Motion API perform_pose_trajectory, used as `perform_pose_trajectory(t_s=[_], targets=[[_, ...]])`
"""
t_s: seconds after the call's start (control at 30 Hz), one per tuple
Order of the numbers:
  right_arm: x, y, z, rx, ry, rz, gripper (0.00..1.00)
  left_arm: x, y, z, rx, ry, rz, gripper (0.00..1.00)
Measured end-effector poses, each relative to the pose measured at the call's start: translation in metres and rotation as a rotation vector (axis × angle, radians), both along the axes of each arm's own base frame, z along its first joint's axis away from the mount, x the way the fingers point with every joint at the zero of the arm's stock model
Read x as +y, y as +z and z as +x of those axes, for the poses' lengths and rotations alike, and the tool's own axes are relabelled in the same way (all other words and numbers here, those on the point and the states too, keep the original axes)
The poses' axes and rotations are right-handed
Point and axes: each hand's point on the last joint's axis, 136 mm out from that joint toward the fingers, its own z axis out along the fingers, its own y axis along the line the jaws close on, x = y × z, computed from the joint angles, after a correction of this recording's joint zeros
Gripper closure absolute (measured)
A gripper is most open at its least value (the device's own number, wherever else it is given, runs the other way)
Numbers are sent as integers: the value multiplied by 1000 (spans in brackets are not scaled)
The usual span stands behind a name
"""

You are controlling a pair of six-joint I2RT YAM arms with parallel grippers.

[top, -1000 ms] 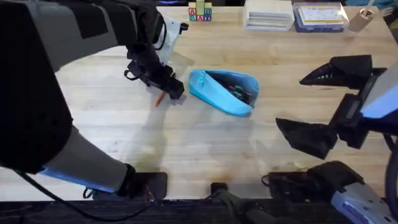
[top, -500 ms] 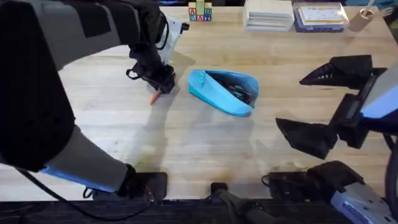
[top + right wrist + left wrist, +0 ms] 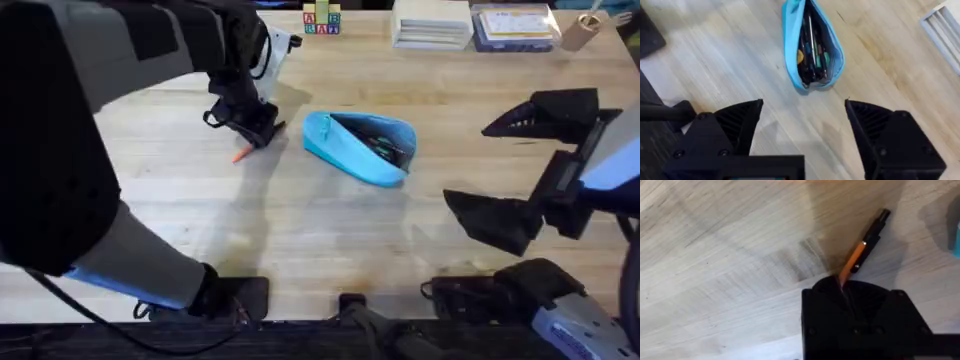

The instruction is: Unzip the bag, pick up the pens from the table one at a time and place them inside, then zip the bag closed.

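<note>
Left gripper (image 3: 250, 128) is clamped on the orange pen (image 3: 854, 262), black end sticking out, low over the table (image 3: 300, 240) beside the unzipped blue pouch (image 3: 360, 148). Right gripper (image 3: 802, 125) hangs wide open and empty, clear of the pouch mouth so the drop path stays free.

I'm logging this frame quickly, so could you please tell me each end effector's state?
Left end effector: shut on the slim orange pen with a black end.
Right end effector: open, holding nothing.

Bright, even light on table (image 3: 330, 230). Soft shadow beside bag (image 3: 360, 147) (nearer the bases). Left arm (image 3: 70, 130) big, dark, blurry close to cam. No glare.
</note>
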Motion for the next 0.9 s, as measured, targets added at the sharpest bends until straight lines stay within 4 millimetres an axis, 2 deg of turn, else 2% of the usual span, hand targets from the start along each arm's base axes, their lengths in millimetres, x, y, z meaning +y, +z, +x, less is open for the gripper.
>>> perform_pose_trajectory(t_s=[0.23,0.27,0.5,0.67,0.9], targets=[[0,0,0,0,0,0,4,-3,9,-1,-27,21,-23,956],[0,0,0,0,0,0,4,-5,37,2,-115,25,-51,956],[0,0,0,0,-1,0,4,-6,105,4,-330,22,-100,956],[0,0,0,1,0,0,4,-6,137,0,-433,17,-129,956],[0,-1,-1,11,-9,6,4,-18,168,-11,-520,-55,-209,958]])
